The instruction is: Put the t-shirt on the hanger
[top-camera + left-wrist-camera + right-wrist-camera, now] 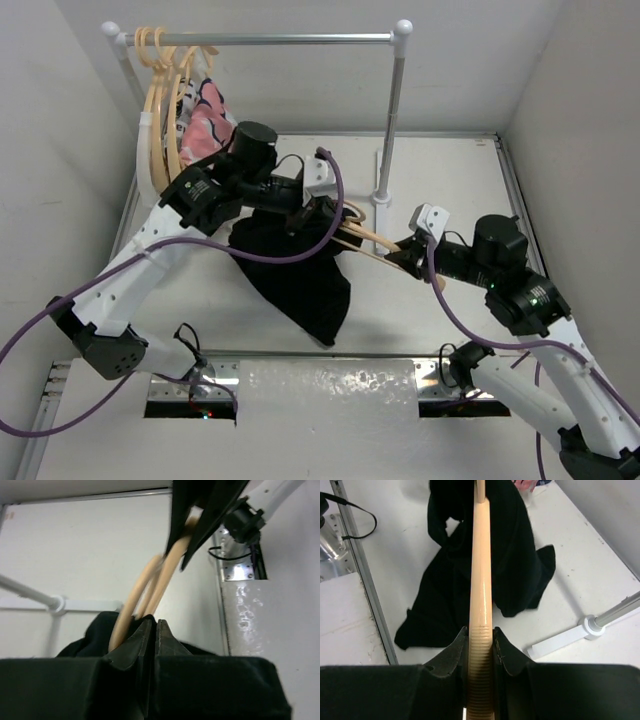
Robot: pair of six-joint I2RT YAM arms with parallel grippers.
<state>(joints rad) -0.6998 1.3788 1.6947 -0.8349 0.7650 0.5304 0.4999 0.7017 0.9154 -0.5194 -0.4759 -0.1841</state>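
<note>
The right fingers pinch the hanger, apparently steadying it. The left fingers, pressed together on the t-shirt (rest hanging above worktop), hold fabric beside the hanger, seemingly for threading.

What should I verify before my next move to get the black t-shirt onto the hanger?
1. Right claw grip on hanger: ok. The jaws are pinched on its ribbed section.
2. Left claw grip on t-shirt: ok. The jaws are shut, with fabric bunched at the tips.
3. Hanger arm inside the neck opening: cannot tell. It runs into the fabric, but the opening is hidden.
4. T-shirt lifted free: ok. Most of it hangs above the table.
5. Rack post clear of the arms: ok. It stands beyond the right claw and does not touch it.
</note>
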